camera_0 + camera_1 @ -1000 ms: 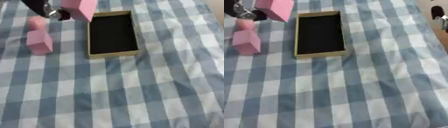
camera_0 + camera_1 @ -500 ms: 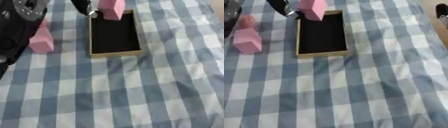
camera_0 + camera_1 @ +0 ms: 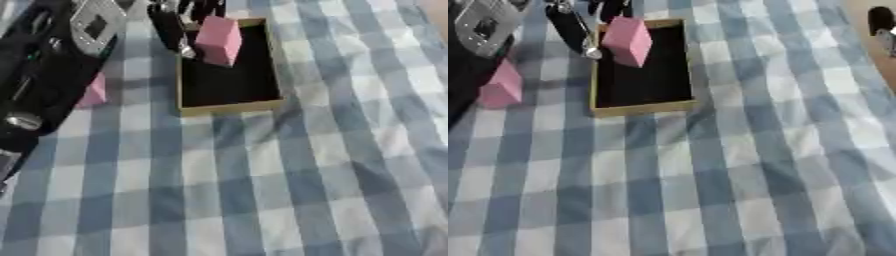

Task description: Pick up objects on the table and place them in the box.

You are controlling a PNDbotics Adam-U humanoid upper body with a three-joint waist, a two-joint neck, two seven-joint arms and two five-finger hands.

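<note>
A pink block (image 3: pixel 219 40) hangs over the far end of the shallow black box (image 3: pixel 229 106), which has a tan rim. My left hand (image 3: pixel 175 25) holds the block from its left and top, fingers curled round it. My left arm (image 3: pixel 52 70) runs down the left side of the view. A second pink block (image 3: pixel 502 86) stands on the cloth left of the box, partly hidden by the arm in the left eye view. My right hand appears only at the right edge of the right eye view.
A blue and white checked cloth (image 3: pixel 280 190) covers the table, wrinkled in places. My right hand (image 3: pixel 879 22) shows at the far right edge, off the cloth.
My left hand has carried the pink block to the right, from left of the box to over its far end. The arm now fills the left side.
</note>
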